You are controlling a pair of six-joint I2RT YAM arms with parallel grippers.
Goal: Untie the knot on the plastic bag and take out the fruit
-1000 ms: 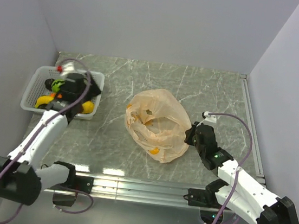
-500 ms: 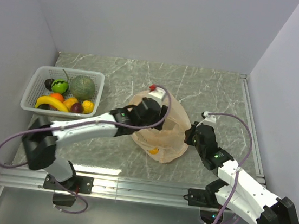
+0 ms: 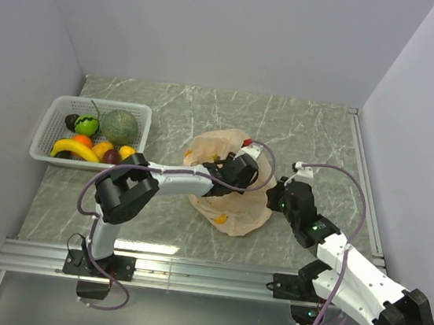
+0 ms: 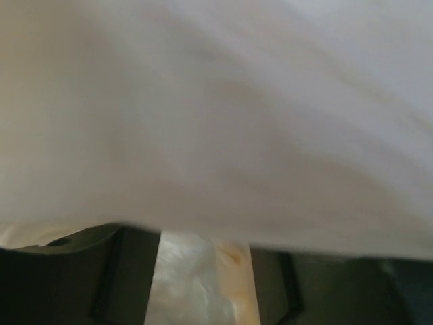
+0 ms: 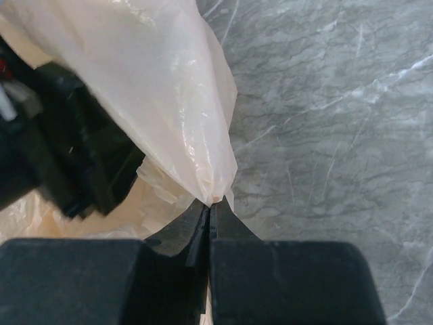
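- Toward the right edge of the table (image 3: 315, 135), the right jaws were clenched on the tip of the thin pale-orange plastic bag (image 3: 211, 146).
- The left jaws, grip impossible to tell, sat nearer the small orange print on the bag, which lay toward the near edge.

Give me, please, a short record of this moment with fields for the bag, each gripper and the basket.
bag: middle of the table, crumpled, an orange print showing on its near side
right gripper: shut on a pointed tip of the bag's film, on the side nearest the right arm
left gripper: over the bag's top, jaws apart, film blurring its camera
basket: far left, holding a banana, a melon and more
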